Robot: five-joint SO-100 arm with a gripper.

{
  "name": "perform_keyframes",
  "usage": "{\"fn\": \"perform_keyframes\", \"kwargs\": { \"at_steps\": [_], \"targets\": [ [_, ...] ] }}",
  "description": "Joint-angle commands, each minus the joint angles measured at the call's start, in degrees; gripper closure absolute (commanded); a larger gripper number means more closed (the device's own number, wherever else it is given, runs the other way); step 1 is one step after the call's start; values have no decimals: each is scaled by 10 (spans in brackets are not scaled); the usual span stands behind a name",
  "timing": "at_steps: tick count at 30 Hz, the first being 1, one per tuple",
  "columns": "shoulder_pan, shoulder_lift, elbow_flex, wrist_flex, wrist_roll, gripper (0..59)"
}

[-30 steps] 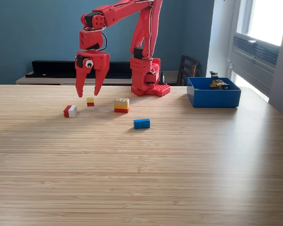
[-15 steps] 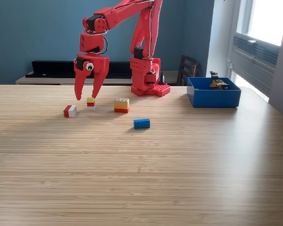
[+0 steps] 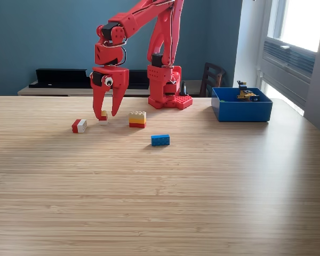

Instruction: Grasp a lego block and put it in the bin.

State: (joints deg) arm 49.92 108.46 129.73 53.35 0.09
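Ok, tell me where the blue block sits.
Exterior view: the blue block lies on the table, near centre, just right of and nearer than the yellow-orange-red stack.

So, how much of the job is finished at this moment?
Done: the blue bin already holds some pieces. In hand: the open claw straddles the small yellow-red block, not gripping yet. Left: that block, the red-white block, the yellow-orange-red stack and the blue brick.

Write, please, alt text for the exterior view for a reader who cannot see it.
A red robot arm's open gripper points down around a small yellow-and-red block on a wooden table. Nearby lie a red-and-white block, a yellow-orange-red stack and a blue block; a blue bin stands at the view's right.
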Motion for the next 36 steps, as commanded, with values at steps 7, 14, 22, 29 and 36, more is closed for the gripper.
{"fn": "perform_keyframes", "kwargs": {
  "at_steps": [7,14,22,29,36],
  "targets": [
    [25,21,23,-39,-18,414],
    [34,21,25,-47,-39,405],
    [43,21,21,-52,-50,406],
    [44,21,37,-69,-58,417],
    [48,21,37,-69,-65,453]
  ]
}}
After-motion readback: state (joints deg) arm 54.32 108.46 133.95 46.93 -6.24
